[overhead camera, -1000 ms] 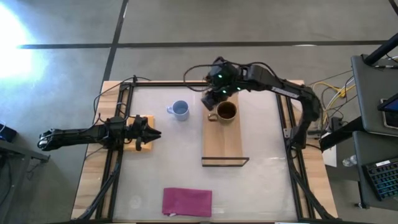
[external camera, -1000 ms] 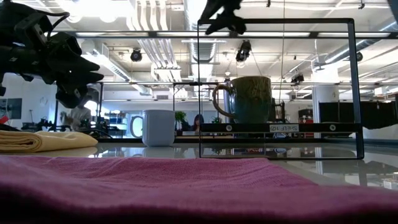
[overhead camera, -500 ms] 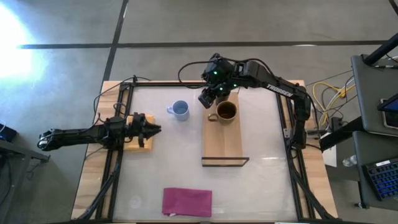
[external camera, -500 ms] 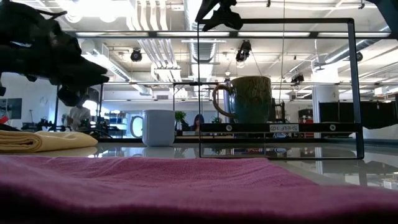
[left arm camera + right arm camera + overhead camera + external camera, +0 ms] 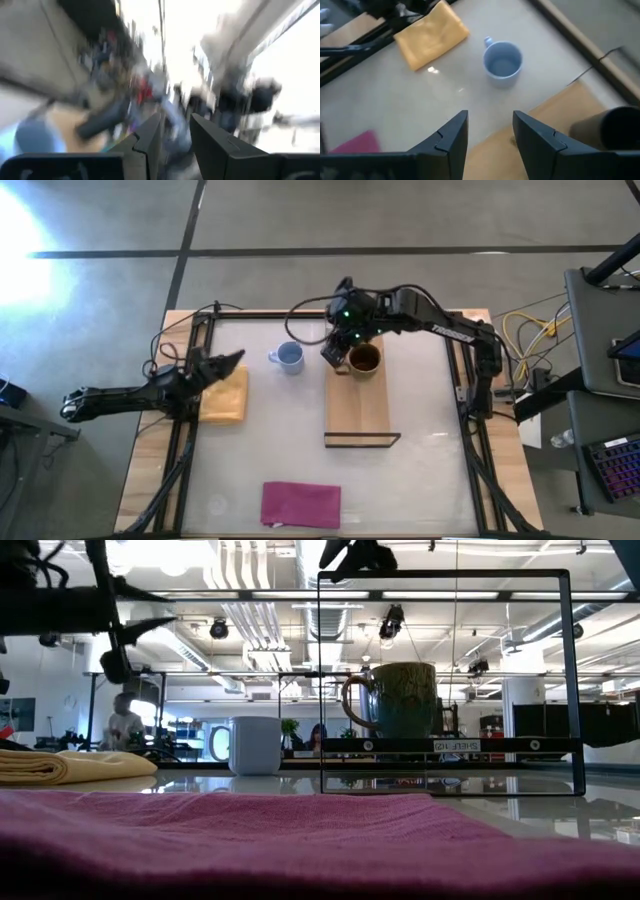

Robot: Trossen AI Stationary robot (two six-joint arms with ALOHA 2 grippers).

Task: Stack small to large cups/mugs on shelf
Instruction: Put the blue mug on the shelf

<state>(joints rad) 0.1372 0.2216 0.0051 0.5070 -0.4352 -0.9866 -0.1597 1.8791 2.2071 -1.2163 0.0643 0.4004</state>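
The brown glossy mug [image 5: 364, 359] stands upright on the far end of the light-wood shelf plank [image 5: 357, 408], handle toward the table's left; it also shows in the low view [image 5: 400, 700]. The light blue mug [image 5: 289, 357] stands upright on the table left of the shelf, and shows in the right wrist view [image 5: 503, 60]. The small black cup shows at the right edge of the right wrist view. My right gripper [image 5: 335, 352] is open and empty, high above the shelf's far left corner, beside the brown mug. My left gripper [image 5: 236, 358] is open and empty, raised over the yellow pad's far edge.
A yellow-tan pad [image 5: 225, 395] lies at the table's left. A folded magenta cloth [image 5: 300, 504] lies near the front edge. The shelf's thin dark frame [image 5: 565, 680] stands at its near end. Bare tabletop lies between the pad, the blue mug and the cloth.
My left gripper has risen off the yellow pad, tipped upward and gone a little toward the far edge. My right gripper has barely moved and still hangs beside the brown mug. The mugs have not moved.
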